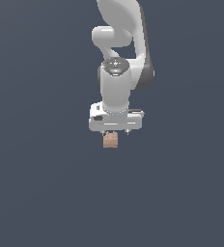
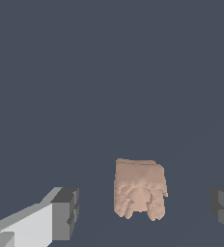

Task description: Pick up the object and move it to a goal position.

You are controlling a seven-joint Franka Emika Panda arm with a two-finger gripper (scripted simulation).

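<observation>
The object [image 1: 110, 140] is a small tan-brown block with a mottled, ragged surface, lying on the dark floor just under the white hand of the arm. In the wrist view the object [image 2: 139, 189] lies between the two dark fingertips, with wide gaps on both sides. My gripper [image 1: 115, 132] hangs directly over it, and in the wrist view the gripper [image 2: 145, 212] stands open, one fingertip [image 2: 65, 213] well clear of the block and the other fingertip [image 2: 223, 210] at the picture's edge. Neither pad touches the block.
A plain dark grey-blue floor [image 1: 46, 193] fills both views. The white arm [image 1: 119, 58] rises above the hand in the exterior view. No other objects or marker show.
</observation>
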